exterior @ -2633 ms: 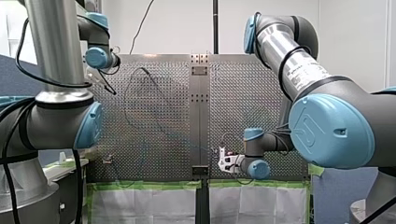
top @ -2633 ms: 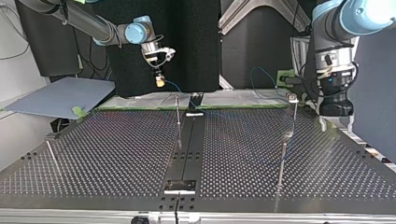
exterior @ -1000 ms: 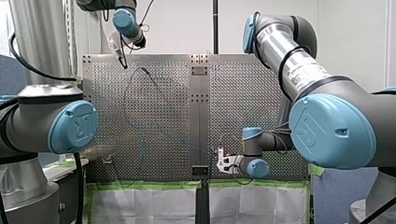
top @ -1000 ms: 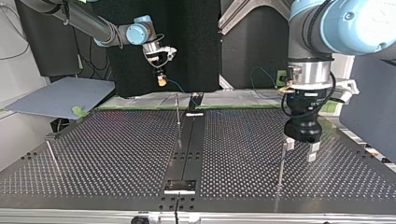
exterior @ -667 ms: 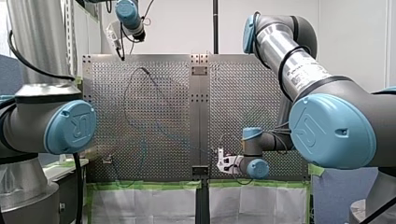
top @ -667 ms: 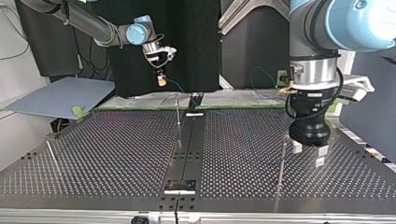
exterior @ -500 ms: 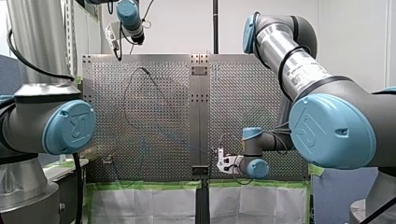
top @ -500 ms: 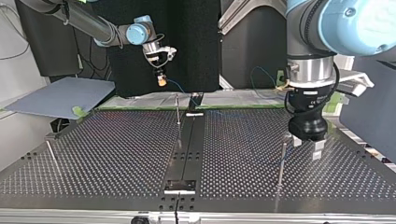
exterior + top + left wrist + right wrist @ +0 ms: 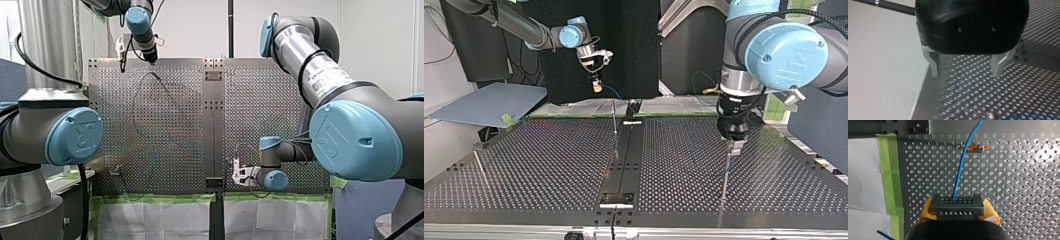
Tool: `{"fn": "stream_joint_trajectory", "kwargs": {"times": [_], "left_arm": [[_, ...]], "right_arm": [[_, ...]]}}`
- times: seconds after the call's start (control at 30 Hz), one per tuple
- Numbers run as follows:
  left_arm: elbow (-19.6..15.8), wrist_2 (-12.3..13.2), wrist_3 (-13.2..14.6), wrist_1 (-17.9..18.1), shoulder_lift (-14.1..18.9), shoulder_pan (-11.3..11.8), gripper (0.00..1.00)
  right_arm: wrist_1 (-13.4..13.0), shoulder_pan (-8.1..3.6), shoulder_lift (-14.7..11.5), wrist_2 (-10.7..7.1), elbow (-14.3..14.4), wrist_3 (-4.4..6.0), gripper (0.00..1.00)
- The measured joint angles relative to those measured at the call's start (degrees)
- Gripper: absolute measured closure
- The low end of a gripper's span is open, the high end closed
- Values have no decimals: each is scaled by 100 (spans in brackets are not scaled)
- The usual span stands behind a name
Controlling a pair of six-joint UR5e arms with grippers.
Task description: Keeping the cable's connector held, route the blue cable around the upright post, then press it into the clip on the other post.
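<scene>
My right gripper [image 9: 958, 216] has yellow pads and is shut on a dark connector block [image 9: 957, 206]. The blue cable [image 9: 960, 170] leaves the block and runs ahead past an orange clip [image 9: 974, 147]. In the top view my right gripper [image 9: 596, 86] hangs above the table's far edge, behind a thin upright post [image 9: 614, 120]. On the plate the cable [image 9: 150, 115] lies in a loose loop. My left gripper [image 9: 966, 72] is open and empty over the perforated plate, with a stretch of blue cable [image 9: 1028, 116] beneath it. It hovers at the top of another post [image 9: 726, 172].
Green tape [image 9: 889, 182] lines the plate's edge beside my right gripper. A third post [image 9: 479, 162] stands at the top view's left. A dark centre rail [image 9: 624, 155] runs across the perforated table [image 9: 549, 165]. A grey board [image 9: 489, 102] lies beyond the far left corner.
In the top view my left gripper has swung from the right of the post toward the table's centre, now directly over the post's top. My right gripper keeps still with the connector.
</scene>
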Motion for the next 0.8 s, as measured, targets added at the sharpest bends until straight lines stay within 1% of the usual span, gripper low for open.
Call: {"fn": "stream_joint_trajectory", "kwargs": {"times": [0.27,0.47,0.63,0.7,0.8], "left_arm": [[1,36,484,-481,-206,97,0],[1,47,811,-779,-238,186,0],[1,146,1058,-717,-236,245,0],[1,248,1171,-617,-236,271,0],[0,408,1255,-456,-235,318,0]], "right_arm": [[0,4,-2,0,0,-6,100],[0,4,-1,0,0,-7,100],[0,4,0,0,0,-8,100],[0,4,0,0,0,-7,100],[-4,4,0,0,-1,-7,100]]}}
